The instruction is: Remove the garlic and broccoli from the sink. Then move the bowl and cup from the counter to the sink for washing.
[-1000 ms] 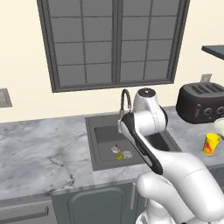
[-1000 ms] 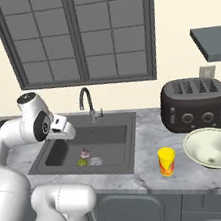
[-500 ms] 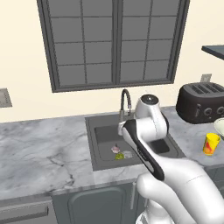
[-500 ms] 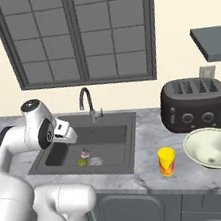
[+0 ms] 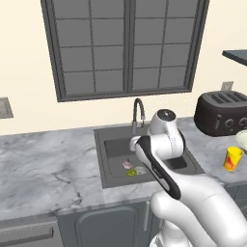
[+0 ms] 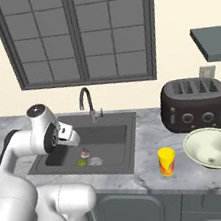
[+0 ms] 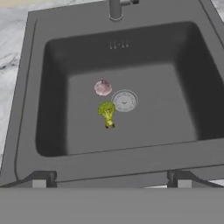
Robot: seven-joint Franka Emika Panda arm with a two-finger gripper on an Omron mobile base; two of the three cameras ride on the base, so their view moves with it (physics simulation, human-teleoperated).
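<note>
Garlic mid-sink, off walls | broccoli beside | pincer apart, above

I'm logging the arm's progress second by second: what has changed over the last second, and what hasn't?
The arm's head has swung lower and nearer the sink's front edge, putting the gripper above the basin with its fingertips spread apart. Nothing was grasped or released. The garlic and broccoli still lie beside the drain disc; the cup and bowl sit unmoved on the counter.

Base views flank the sink; hand view looks down into it.
</note>
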